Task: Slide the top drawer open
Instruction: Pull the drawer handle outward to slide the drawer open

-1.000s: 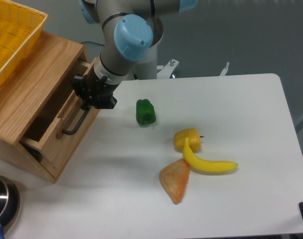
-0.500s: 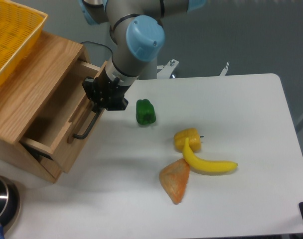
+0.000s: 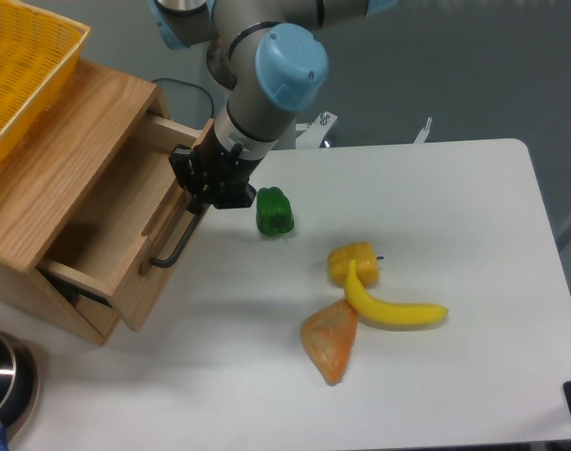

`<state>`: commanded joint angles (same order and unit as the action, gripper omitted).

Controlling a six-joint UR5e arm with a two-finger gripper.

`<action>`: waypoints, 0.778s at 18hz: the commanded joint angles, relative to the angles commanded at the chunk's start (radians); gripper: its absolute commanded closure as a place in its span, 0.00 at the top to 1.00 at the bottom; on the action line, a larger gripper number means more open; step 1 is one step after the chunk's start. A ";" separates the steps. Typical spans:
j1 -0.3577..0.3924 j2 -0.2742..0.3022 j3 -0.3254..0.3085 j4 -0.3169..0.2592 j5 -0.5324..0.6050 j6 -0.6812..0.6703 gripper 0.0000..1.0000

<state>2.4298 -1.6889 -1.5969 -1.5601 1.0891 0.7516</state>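
White table [image 3: 473,282] bears a green pepper [image 3: 274,210] and a banana [image 3: 391,308].

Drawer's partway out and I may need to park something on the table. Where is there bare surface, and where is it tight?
The table is bare to the right of the banana, and along the front edge below the orange wedge. It is tight around the gripper at the top drawer handle, with the green pepper close beside it. The yellow pepper, banana and wedge cluster mid-table.
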 joint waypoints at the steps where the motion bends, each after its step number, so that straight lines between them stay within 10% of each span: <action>1: 0.005 0.000 0.002 0.000 0.002 0.000 0.04; 14: 0.026 -0.002 0.012 0.002 0.003 0.008 0.04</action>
<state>2.4559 -1.6904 -1.5846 -1.5585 1.0922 0.7593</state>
